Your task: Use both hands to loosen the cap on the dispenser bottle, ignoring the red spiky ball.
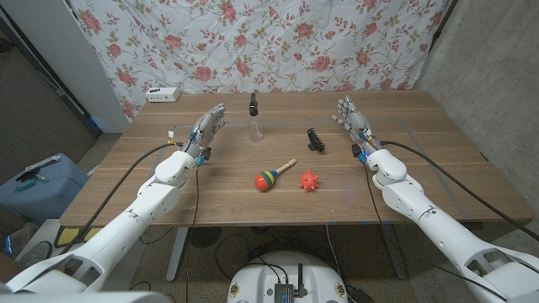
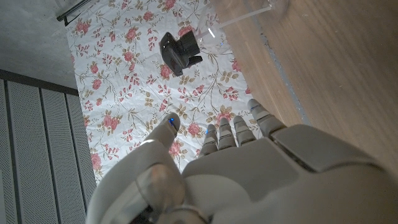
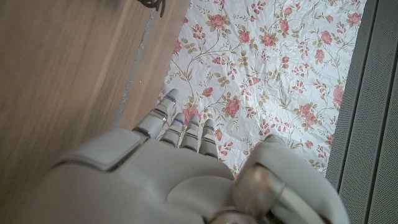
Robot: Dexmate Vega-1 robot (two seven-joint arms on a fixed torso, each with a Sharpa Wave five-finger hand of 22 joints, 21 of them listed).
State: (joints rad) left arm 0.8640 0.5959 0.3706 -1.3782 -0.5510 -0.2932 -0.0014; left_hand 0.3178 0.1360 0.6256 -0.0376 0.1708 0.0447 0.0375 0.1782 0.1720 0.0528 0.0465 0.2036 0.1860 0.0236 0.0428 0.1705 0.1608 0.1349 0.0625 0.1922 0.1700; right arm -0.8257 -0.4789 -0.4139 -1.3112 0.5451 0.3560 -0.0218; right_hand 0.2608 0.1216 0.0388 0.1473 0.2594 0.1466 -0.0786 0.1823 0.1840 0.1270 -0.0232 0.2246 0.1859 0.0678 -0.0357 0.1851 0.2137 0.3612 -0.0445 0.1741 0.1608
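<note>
We see the dispenser bottle [image 1: 255, 118] standing at the desk's [image 1: 438, 168] far middle, between our left hand [image 1: 207, 128] and right hand [image 1: 353, 119]. Right of it lies a hair claw clip. Nearer us sit a maraca [image 1: 270, 176] and, just right, the spiky ball [image 1: 308, 181].

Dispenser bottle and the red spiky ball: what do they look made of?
The dispenser bottle looks like clear plastic or glass; the table shows through its body. Its black cap looks like matte plastic. The red spiky ball looks like soft rubber, judging by its stubby spikes and dull surface, though that is uncertain.
</note>
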